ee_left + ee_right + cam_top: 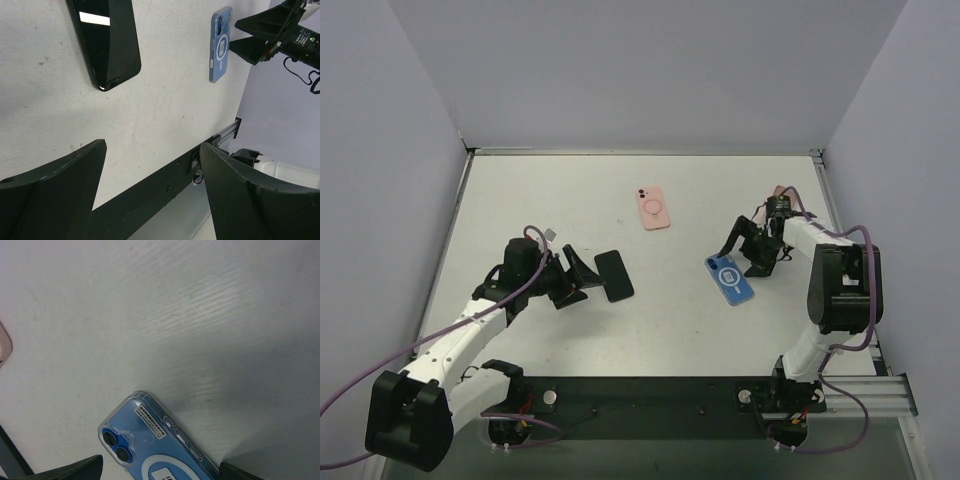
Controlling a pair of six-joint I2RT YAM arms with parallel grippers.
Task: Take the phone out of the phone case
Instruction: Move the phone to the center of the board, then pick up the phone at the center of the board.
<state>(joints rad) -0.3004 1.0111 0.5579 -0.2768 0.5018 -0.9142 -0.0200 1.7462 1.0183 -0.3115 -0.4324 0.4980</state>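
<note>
White table (540,190) lies open around black phone (614,276); left gripper (152,146) gapes just left of it, right gripper (741,258) spread wide over blue phone (730,279), well right

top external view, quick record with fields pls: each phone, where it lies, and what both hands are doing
black glossy phone: screen up, flat, left of centre
blue phone in clear ringed case: back up, flat, right of centre
pink ringed phone case: back up, flat, far centre, apart from both hands
left hand: open, empty, beside black phone
right hand: open, empty, by blue phone's far end
white table: bears all three
</note>
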